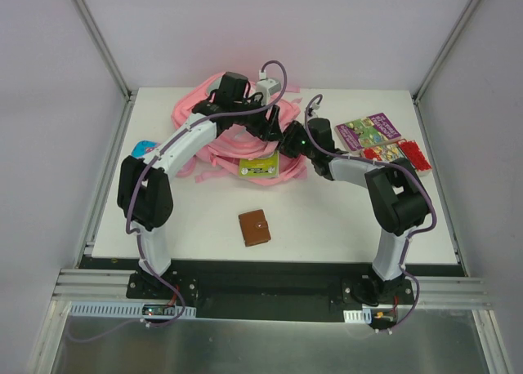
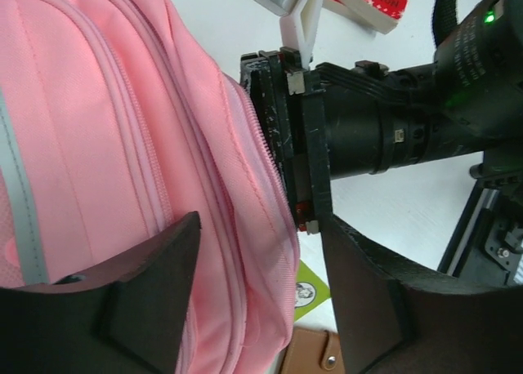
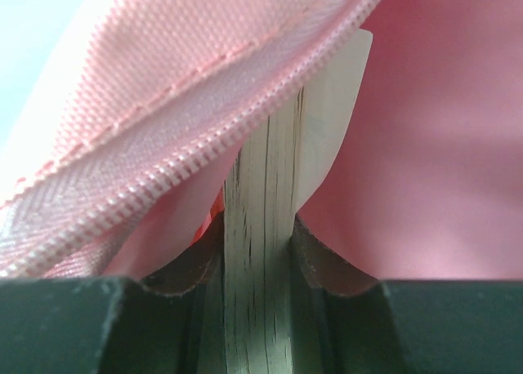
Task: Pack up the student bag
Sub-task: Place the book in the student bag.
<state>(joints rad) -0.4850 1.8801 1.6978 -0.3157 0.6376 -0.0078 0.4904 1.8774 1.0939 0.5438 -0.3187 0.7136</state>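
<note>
View from above: the student bag lies on the far left-centre of the white table, with both of my arms reaching into it. A brown wallet sits well apart on the near side. A green book lies partly in the bag's open mouth, and picture books lie to the right.

Left wrist view: my left gripper hangs over the bag's zippered edge with its jaws spread wide. A fold of pink fabric lies between the two fingers. From this angle I cannot tell whether either pad touches the cloth. My right arm comes in from the side, its black tip pressed against the same zipper seam.

Right wrist view: my right gripper pinches a thin book by its page edges, upright between the pads. The book's far end stands inside the bag's mouth, under the open zipper teeth, with pink lining on both sides.
</note>
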